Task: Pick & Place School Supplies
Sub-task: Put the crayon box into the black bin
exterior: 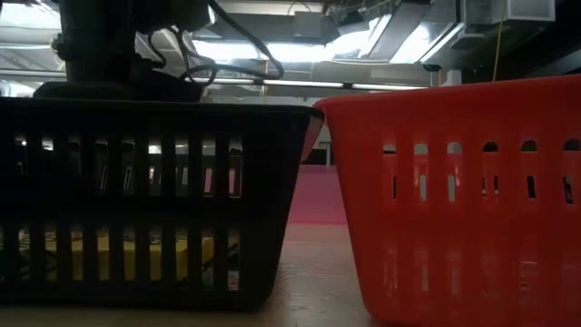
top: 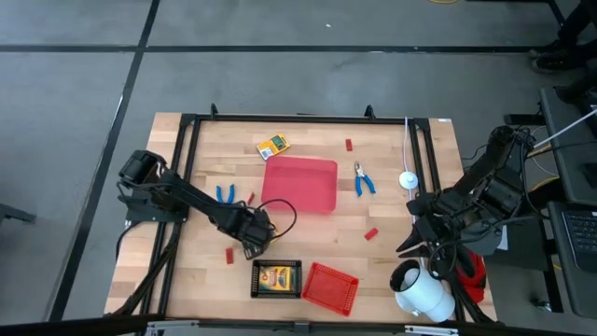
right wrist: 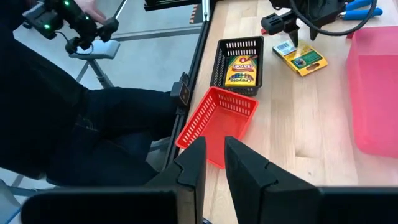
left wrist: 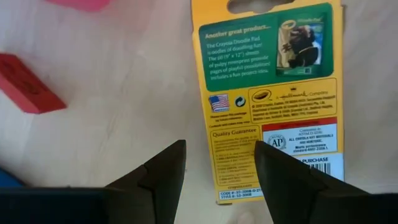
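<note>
About halfway back on the table, left of its middle, the left gripper (left wrist: 217, 163) is hanging with its fingers about half open over a yellow-and-green card box (left wrist: 268, 93) that is lying flat on the wood just behind the black basket (top: 276, 279); the fingers are gripping nothing. A second card box (right wrist: 241, 70) is lying inside that basket, and a third (top: 273, 146) is sitting near the back edge. Small red blocks (top: 371, 233) are lying scattered over the wood, and two blue-handled pliers (top: 363, 179) are resting on either side of the red tray (top: 300, 185). The red mesh basket (top: 329, 287) is standing beside the black one. The right gripper (right wrist: 214, 163) is waiting over the wood near the table's right edge, fingers nearly together and holding nothing
</note>
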